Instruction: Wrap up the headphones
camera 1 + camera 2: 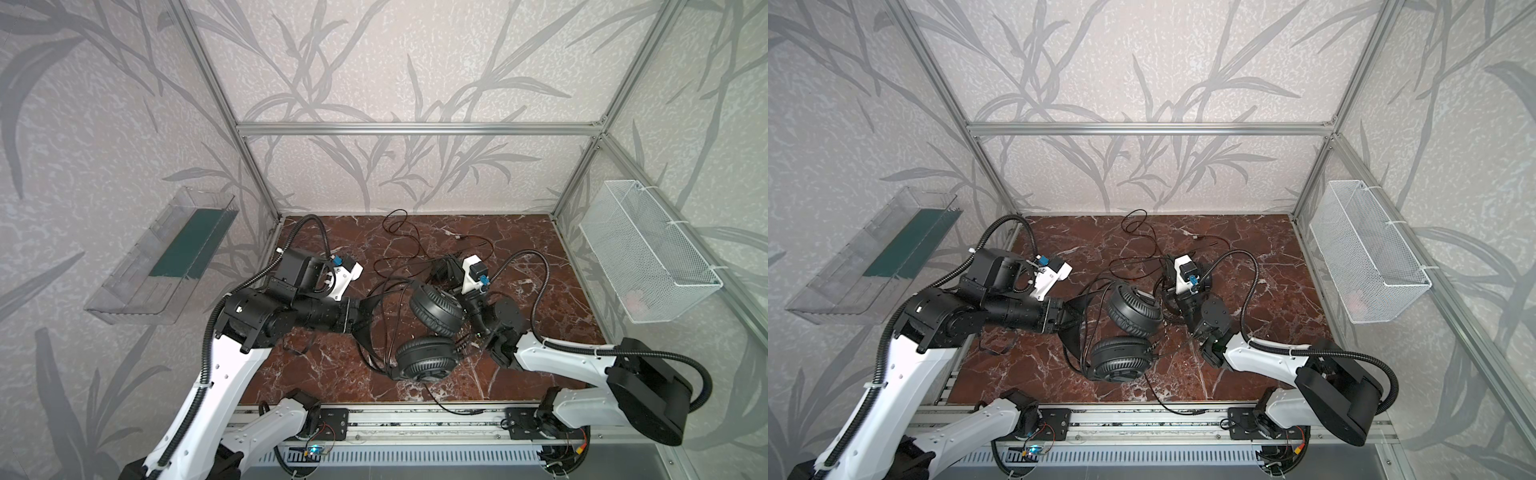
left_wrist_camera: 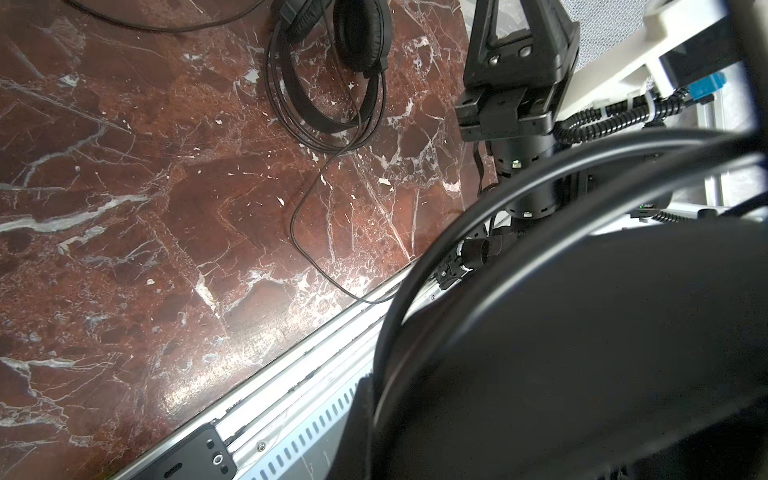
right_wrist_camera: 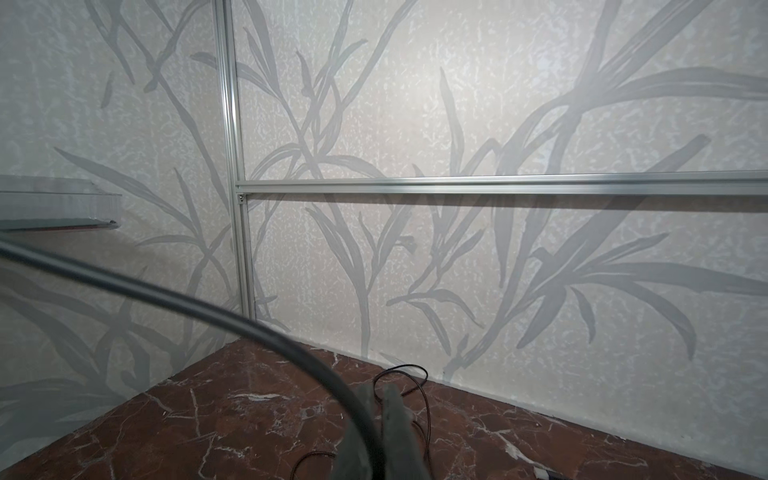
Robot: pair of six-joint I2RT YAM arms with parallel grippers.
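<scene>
Starting the cable wrap: left gripper clamped on the headband of the headphones mid marble tabletop, right gripper pinched narrow at the cable, grip unconfirmed, so I'd next loop slack around the earcups.

No legible text, brand or number anywhere, faint mark on the headphones too blurred to read
</scene>
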